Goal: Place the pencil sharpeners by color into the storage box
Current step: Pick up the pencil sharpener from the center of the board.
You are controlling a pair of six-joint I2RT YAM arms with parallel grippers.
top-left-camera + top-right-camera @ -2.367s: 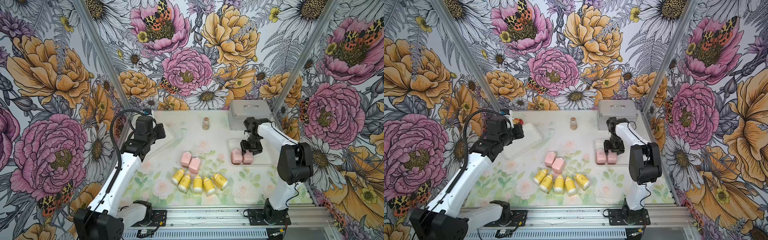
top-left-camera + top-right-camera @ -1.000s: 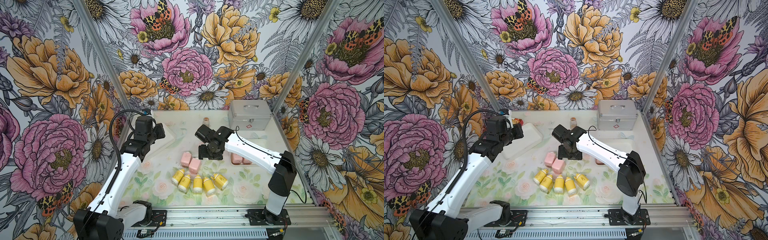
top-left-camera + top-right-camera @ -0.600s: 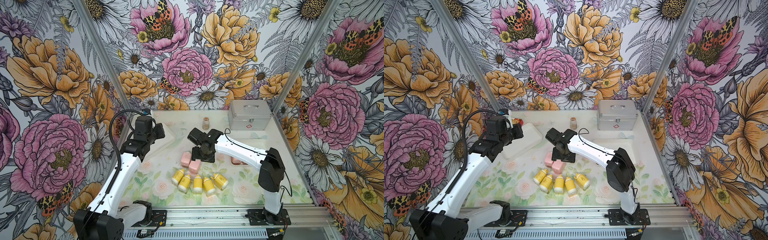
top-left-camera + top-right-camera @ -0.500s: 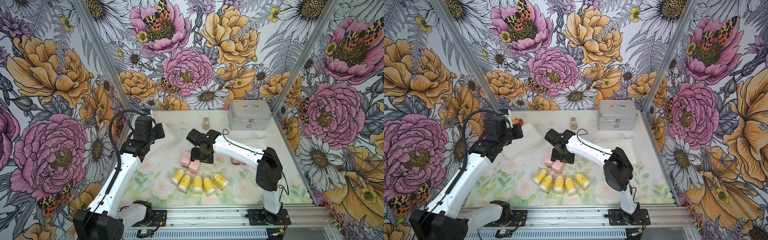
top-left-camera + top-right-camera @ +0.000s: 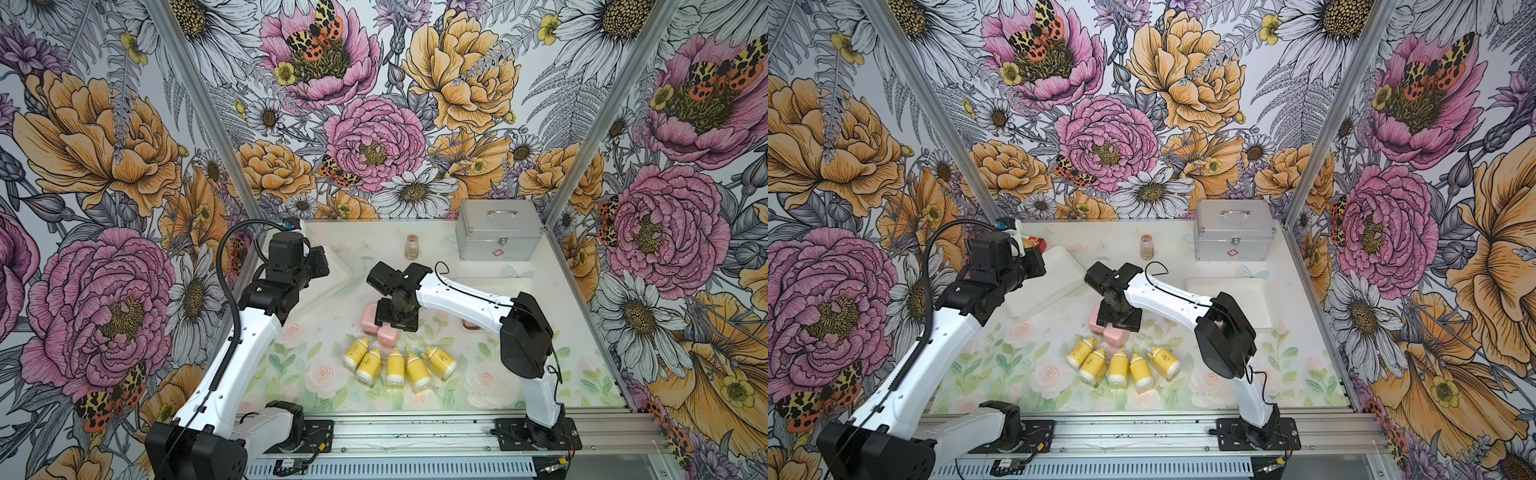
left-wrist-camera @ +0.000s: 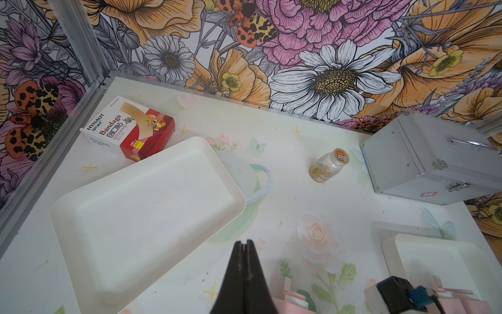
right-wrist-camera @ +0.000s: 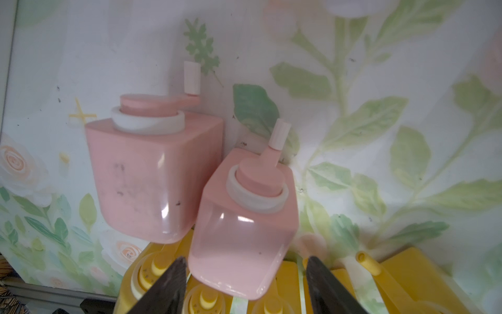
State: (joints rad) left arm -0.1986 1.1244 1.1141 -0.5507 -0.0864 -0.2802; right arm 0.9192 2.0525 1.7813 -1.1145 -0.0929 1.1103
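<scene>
Right gripper (image 7: 244,259) is down over the pink pair mid-table, fingers (image 7: 168,285) apart, straddling the nearer pink sharpener (image 7: 244,223). I see no contact yet, so it's a pre-grasp and not a hold.

The far pink sharpener (image 7: 152,176) touches it near one corner, so the finger on that side has little room. My read is that's why the jaws are set down at the block's base end (the crank handle sticks out the opposite end, clear of them).

The yellow sharpeners (image 5: 395,365), five in a row, lie just near of the pinks and right under the fingertips. Going deep risks nudging them.

Likely destination is the right tray (image 5: 1225,286), since a pink sliver (image 5: 470,326) shows there under the arm. That would leave the left tray (image 6: 149,212), which has nothing in it, for yellow.

Left gripper (image 6: 245,243) has its fingers pressed together and holds nothing. It hovers by the left tray's edge, probably parked to keep the centre free.
</scene>
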